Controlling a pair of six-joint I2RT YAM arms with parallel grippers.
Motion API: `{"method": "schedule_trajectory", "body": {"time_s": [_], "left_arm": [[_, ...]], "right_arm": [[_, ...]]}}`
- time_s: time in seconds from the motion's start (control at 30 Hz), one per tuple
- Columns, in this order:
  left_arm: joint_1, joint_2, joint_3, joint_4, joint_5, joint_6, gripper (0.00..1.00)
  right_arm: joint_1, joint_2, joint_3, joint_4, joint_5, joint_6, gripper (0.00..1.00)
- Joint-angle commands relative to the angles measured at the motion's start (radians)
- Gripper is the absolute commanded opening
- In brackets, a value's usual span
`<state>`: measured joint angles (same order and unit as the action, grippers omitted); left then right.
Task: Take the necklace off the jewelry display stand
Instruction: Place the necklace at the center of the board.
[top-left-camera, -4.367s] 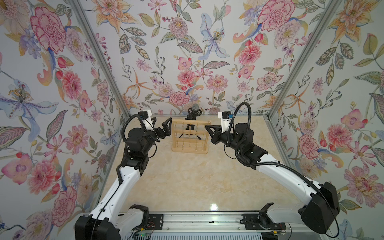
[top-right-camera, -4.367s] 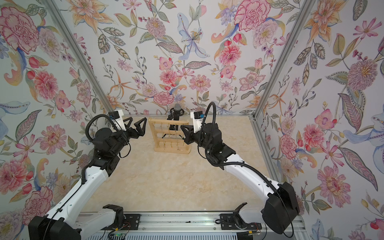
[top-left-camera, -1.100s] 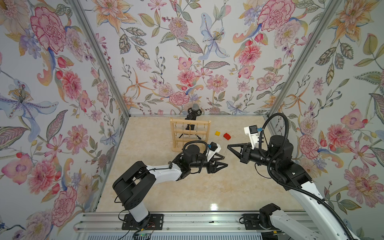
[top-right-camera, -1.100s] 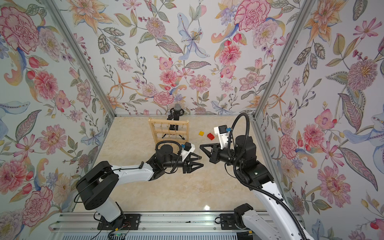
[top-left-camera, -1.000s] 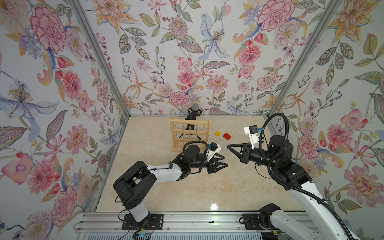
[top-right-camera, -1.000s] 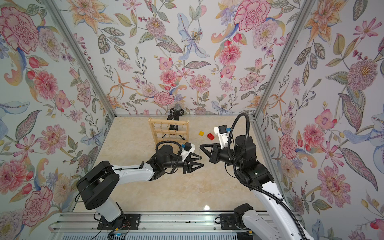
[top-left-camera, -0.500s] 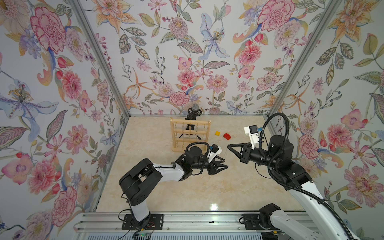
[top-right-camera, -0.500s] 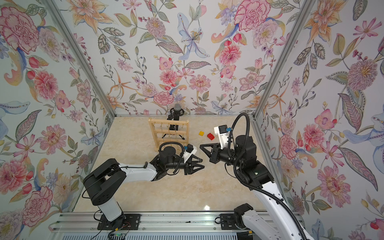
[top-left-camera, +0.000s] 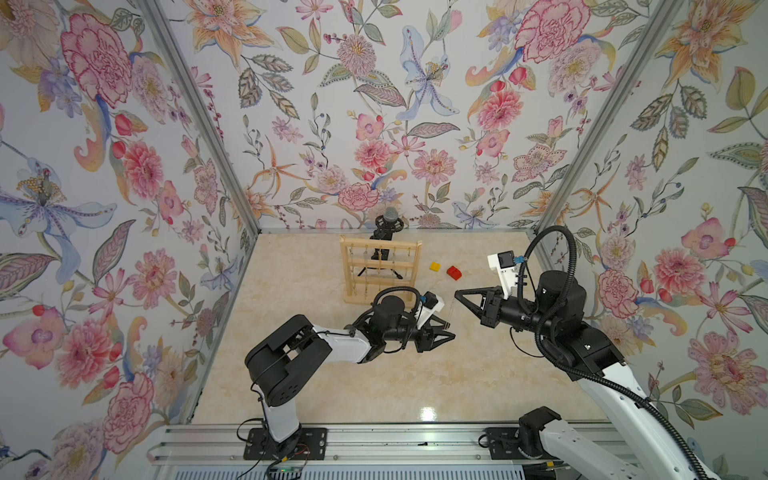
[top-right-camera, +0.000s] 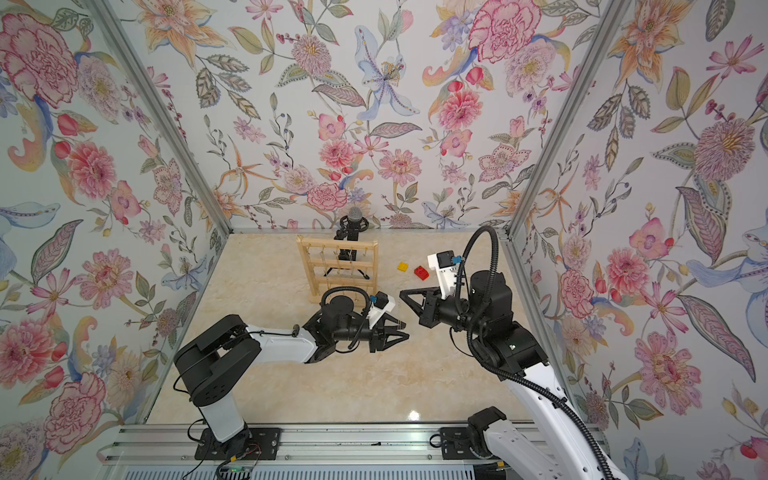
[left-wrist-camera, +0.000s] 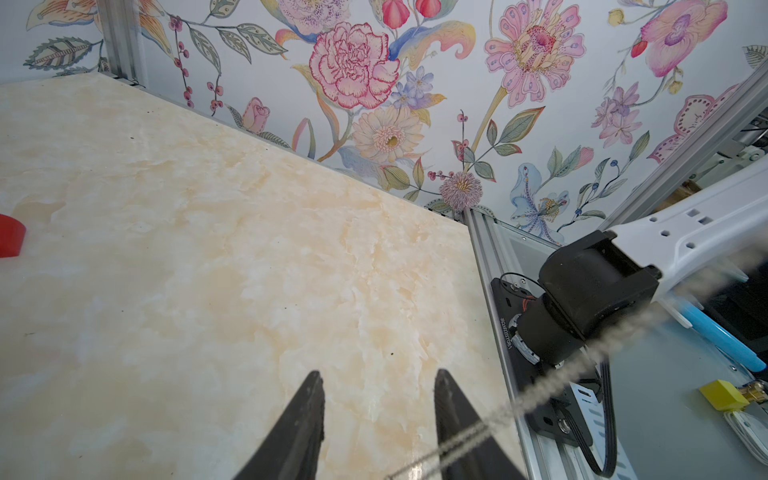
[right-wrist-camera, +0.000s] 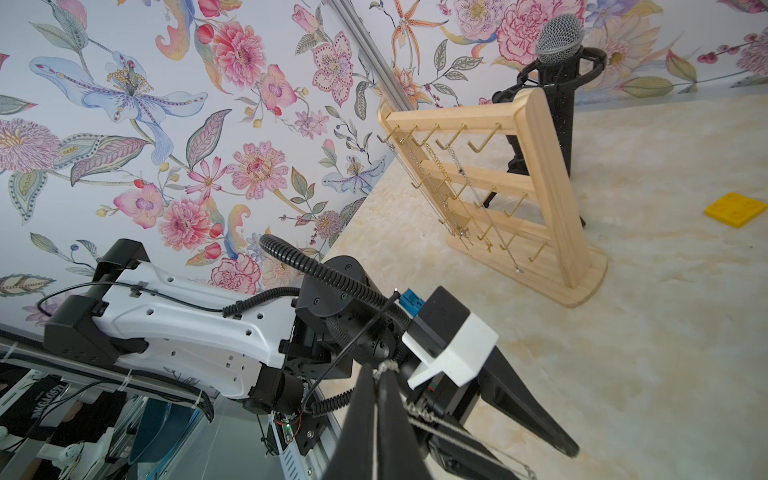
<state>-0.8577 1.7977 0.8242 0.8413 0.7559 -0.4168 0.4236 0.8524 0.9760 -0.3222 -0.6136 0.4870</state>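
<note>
The pale wooden jewelry display stand (top-left-camera: 380, 270) (top-right-camera: 338, 266) (right-wrist-camera: 536, 166) stands upright at the back of the table, with several chains on its hooks. In front of it and to its right, my right gripper (top-left-camera: 457, 294) (top-right-camera: 402, 294) (right-wrist-camera: 377, 370) is shut on a thin silver necklace (right-wrist-camera: 440, 428), well clear of the stand. The chain hangs from its tips towards my left gripper (top-left-camera: 449, 330) (top-right-camera: 405, 330) (left-wrist-camera: 380, 374), just below. That gripper's jaws stand apart, with the blurred necklace (left-wrist-camera: 590, 357) crossing over one finger and nothing pinched between them.
A black microphone (top-left-camera: 389, 216) (right-wrist-camera: 559, 37) on a tripod stands behind the stand. A yellow brick (top-left-camera: 435, 266) (right-wrist-camera: 735, 209) and a red brick (top-left-camera: 454, 272) (left-wrist-camera: 10, 241) lie right of the stand. Floral walls close three sides, and a metal rail (top-left-camera: 374, 440) runs along the front.
Both grippers were raised on either side of the stand a few seconds back and are now in front of it. Over the last second the left jaws have narrowed; the right arm has held still.
</note>
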Motion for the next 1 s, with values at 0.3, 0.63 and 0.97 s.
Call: {"method": "schedule_trajectory", "body": {"time_s": [0.3, 0.63, 0.97], "left_arm": [[-0.012, 0.021, -0.011, 0.041, 0.020, -0.013, 0.33], [-0.012, 0.025, -0.008, 0.038, 0.022, -0.017, 0.12], [-0.012, -0.003, -0.008, -0.011, -0.006, -0.020, 0.00]], "right_arm": [[-0.005, -0.005, 0.039, -0.004, -0.008, 0.001, 0.00], [-0.004, -0.004, 0.039, -0.005, -0.009, 0.001, 0.00], [-0.003, 0.001, 0.035, -0.004, -0.006, -0.005, 0.00]]}}
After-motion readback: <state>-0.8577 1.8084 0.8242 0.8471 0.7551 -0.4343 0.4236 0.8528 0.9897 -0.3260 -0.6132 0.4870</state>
